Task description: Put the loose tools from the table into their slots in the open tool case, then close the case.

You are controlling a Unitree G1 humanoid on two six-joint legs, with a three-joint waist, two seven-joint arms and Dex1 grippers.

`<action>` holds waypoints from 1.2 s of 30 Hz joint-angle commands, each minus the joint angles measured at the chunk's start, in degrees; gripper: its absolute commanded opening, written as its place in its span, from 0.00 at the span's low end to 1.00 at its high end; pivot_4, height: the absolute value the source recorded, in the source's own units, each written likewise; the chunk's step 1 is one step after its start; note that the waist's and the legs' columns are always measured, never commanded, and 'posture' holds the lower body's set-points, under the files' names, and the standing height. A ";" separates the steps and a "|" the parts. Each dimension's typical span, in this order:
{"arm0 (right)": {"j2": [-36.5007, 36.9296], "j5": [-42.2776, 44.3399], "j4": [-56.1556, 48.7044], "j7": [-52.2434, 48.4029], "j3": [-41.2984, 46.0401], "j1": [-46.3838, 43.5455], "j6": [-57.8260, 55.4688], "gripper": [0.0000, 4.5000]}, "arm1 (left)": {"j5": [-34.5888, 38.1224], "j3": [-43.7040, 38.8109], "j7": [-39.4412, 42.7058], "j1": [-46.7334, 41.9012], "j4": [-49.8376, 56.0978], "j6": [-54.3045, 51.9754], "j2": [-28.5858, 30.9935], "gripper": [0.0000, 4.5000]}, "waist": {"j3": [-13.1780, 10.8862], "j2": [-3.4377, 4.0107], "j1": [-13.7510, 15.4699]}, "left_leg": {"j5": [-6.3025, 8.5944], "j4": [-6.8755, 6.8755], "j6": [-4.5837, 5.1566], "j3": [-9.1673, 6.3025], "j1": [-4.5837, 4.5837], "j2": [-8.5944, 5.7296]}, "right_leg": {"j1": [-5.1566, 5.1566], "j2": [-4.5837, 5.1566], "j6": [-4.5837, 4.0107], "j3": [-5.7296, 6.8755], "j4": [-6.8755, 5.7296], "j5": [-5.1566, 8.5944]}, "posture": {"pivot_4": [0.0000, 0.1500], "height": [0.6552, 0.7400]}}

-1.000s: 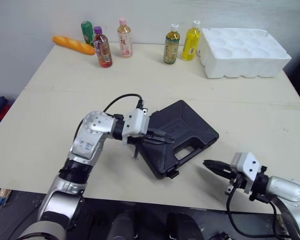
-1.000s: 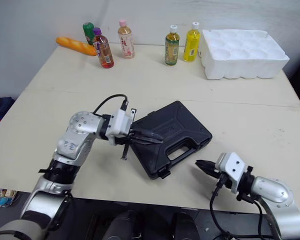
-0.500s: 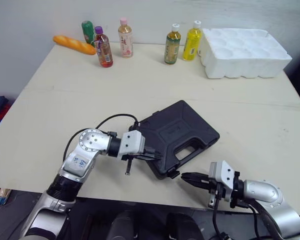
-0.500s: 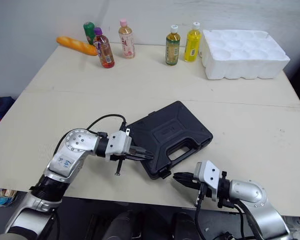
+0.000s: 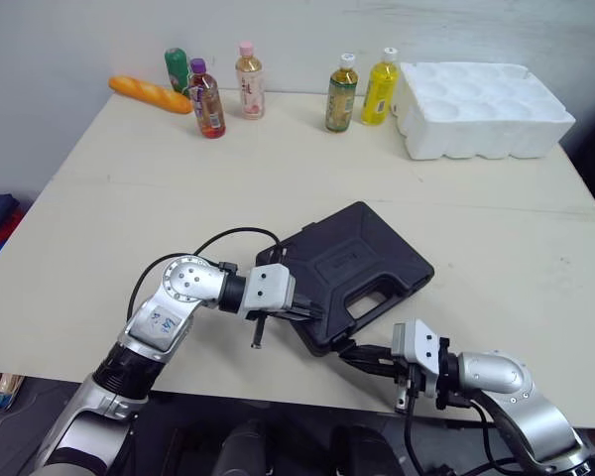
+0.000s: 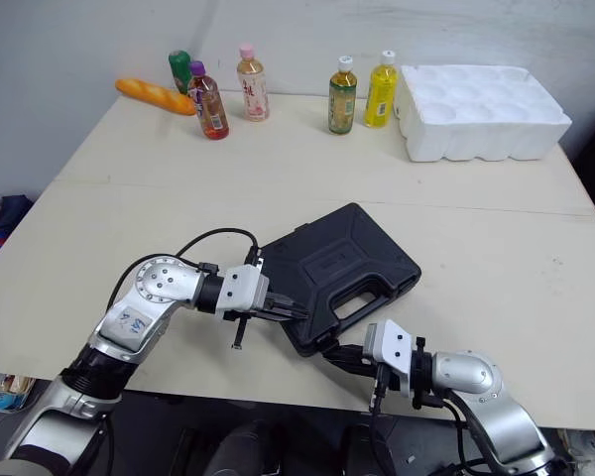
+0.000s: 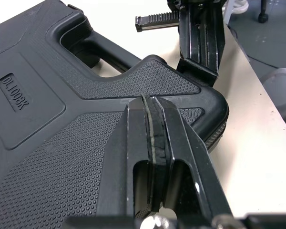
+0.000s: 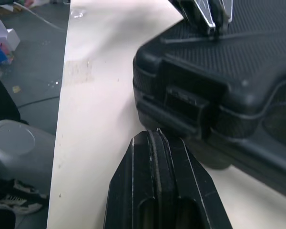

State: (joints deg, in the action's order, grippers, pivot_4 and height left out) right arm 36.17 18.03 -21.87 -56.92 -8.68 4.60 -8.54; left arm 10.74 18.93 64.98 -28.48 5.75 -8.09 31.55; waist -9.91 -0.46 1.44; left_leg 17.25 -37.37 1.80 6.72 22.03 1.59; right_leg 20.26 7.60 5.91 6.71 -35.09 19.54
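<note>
Table (image 5: 129, 198): my case sits near its middle.
Case (image 5: 362, 248): black, lid closed.
My left gripper (image 5: 315, 313): fingers pressed together, empty, over the lid's 7 o'clock corner.
My right gripper (image 5: 347, 349): clenched, empty, just beside the latch (image 8: 186, 102) at 6 o'clock.

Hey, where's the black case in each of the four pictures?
Left eye view: case lies shut mid-table, toward the near edge.
Right eye view: same spot.
Left wrist view: its textured lid, beneath the left gripper.
Right wrist view: its latched corner, just beyond the right gripper.
Shared landmark: the left gripper at the lid's near corner.
</note>
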 commanded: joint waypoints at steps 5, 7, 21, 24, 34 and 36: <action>-0.36 2.14 -3.34 0.71 1.56 -1.43 -0.31 0.00 | -7.18 7.00 -0.85 3.03 -3.62 -4.14 1.50 0.01 | 0.04 0.02 -0.03 | 0.17 0.09 -0.02 0.01 -0.50 0.02 | -0.48 0.02 -0.01 -0.04 0.12 0.01 | 1.00 1.00; -0.18 2.87 -4.02 0.72 2.06 -2.08 -1.22 0.00 | -7.27 7.12 -1.00 3.02 -3.50 -4.35 1.31 0.01 | 0.05 0.04 -0.08 | 0.36 0.14 0.03 0.00 -0.79 0.06 | -0.73 0.01 -0.05 -0.05 0.23 0.03 | 1.00 1.00; -2.77 3.19 -1.54 2.06 1.64 -5.58 -4.44 0.00 | -7.86 7.98 -1.05 3.43 -4.97 -5.75 2.23 0.01 | 0.12 0.16 -1.08 | 0.38 0.23 0.04 0.00 -0.87 0.17 | -0.69 -0.04 -0.10 -0.13 0.15 0.05 | 1.00 1.00; -1.85 3.14 -1.74 1.31 2.20 -4.61 -4.50 0.00 | -7.45 7.09 -1.35 3.77 -5.59 -4.99 2.46 0.01 | 0.19 0.26 -1.40 | 0.42 0.24 0.00 0.00 -0.88 0.17 | -0.69 -0.03 -0.10 -0.13 0.13 0.05 | 1.00 1.00; 8.09 7.57 -4.77 -2.76 14.26 1.86 -5.38 0.00 | 8.07 -9.23 -2.11 2.53 2.84 -11.14 3.45 0.01 | -0.24 0.39 -1.46 | 0.34 0.29 0.05 -0.01 -0.66 0.17 | -0.47 -0.03 -0.14 -0.11 0.14 0.07 | 1.00 1.00; 9.57 8.32 -4.76 -3.20 16.36 2.62 -5.65 0.00 | 9.99 -11.77 -2.67 2.50 3.17 -11.99 3.70 0.01 | -0.37 0.33 -1.38 | 0.26 0.28 -0.06 0.01 -0.50 0.16 | -0.32 -0.05 -0.14 -0.10 0.11 0.07 | 1.00 1.00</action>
State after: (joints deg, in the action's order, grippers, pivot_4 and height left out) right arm 45.04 24.48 -24.50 -59.44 5.38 7.19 -14.07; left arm 18.54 9.35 62.57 -26.02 7.91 -19.68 35.00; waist -10.27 -0.13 0.06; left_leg 17.46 -37.10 1.68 6.73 21.58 1.74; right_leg 19.97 7.55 5.77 6.63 -34.97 19.61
